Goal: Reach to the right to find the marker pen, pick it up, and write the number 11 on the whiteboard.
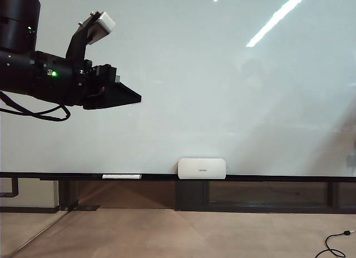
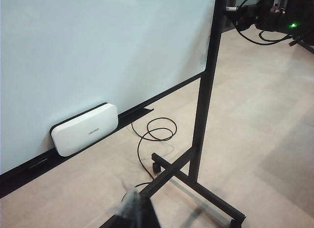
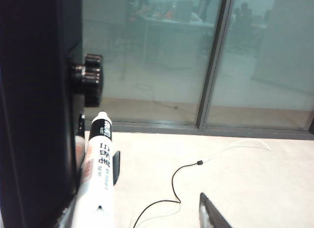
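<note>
Risk: marker pen point(image 3: 98, 179) slips when my right gripper point(image 3: 162, 208) closes off-centre | right jaws part open near pen beside board frame | left gripper point(image 1: 119, 95) before whiteboard point(image 1: 222, 91), state not clear | board blank, no 11

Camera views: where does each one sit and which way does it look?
Exterior view: off the arms, facing the glossy pale whiteboard; the left gripper shows upper left.
Left wrist view: looks along the board at a white rounded box; its blurred fingertip shows.
Right wrist view: beside the white, black-capped marker pen; right gripper's finger shows.
Shared: first two see board and box.
</note>
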